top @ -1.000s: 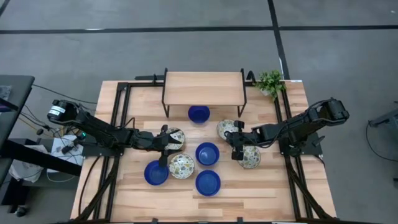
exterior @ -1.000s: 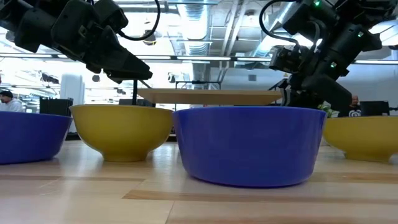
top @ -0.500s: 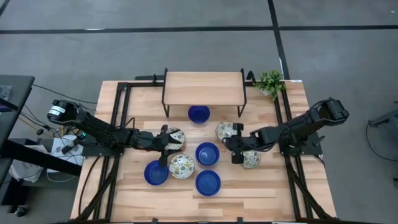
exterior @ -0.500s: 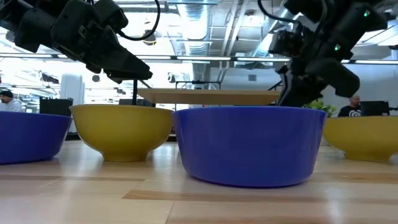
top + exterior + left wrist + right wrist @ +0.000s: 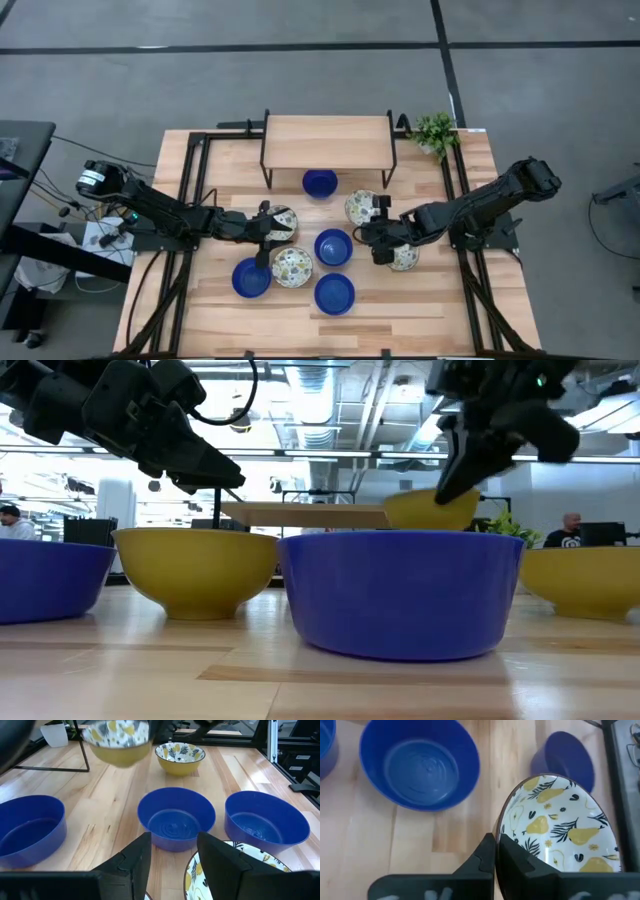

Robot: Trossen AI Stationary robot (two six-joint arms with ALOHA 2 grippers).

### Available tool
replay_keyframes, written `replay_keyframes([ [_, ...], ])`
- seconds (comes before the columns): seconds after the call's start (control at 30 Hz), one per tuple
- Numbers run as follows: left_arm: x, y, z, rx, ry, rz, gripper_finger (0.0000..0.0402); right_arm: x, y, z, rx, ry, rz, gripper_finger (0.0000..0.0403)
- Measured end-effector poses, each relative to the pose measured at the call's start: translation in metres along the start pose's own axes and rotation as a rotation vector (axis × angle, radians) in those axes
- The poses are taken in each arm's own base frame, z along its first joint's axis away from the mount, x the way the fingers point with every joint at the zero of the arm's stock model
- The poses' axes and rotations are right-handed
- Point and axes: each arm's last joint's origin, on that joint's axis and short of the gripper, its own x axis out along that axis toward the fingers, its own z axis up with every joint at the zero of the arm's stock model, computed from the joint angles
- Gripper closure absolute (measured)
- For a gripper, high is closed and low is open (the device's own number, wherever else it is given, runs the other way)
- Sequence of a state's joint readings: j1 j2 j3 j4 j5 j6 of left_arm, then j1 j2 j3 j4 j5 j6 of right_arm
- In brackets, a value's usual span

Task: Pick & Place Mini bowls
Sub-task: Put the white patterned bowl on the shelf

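My right hand [image 5: 496, 851] is pinched shut on the rim of a patterned bowl [image 5: 559, 830], lifted off the table [image 5: 400, 300]. The shelf [image 5: 327, 142] lies just ahead, nearer this arm. My left hand [image 5: 172, 857] waits open over another bowl [image 5: 176, 817].

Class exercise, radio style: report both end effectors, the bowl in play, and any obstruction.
Right end effector shut on patterned bowl, lifted. Left end effector open, hovering by another patterned bowl. Nothing seen blocking.
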State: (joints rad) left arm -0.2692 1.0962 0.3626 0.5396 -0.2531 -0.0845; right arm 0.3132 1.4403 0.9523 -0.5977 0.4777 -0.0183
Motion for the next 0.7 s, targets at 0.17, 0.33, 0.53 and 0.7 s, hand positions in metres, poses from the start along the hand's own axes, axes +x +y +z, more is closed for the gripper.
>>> replay_keyframes([
  [0.17, 0.000, 0.000, 0.000, 0.000, 0.000, 0.000, 0.0243, -0.022, -0.016, 0.019, -0.037, 0.014, -0.008, 0.0403],
  [0.33, 0.000, 0.000, 0.000, -0.003, 0.000, 0.000, 0.0243, -0.038, -0.037, 0.038, -0.060, -0.026, -0.036, 0.0403],
  [0.53, 0.000, 0.000, 0.000, -0.003, 0.000, 0.000, 0.0243, -0.041, -0.072, 0.045, -0.031, -0.012, -0.103, 0.0401],
  [0.7, 0.000, 0.000, 0.000, -0.003, 0.000, 0.000, 0.0244, -0.030, -0.107, 0.038, 0.040, 0.041, -0.161, 0.0401],
])
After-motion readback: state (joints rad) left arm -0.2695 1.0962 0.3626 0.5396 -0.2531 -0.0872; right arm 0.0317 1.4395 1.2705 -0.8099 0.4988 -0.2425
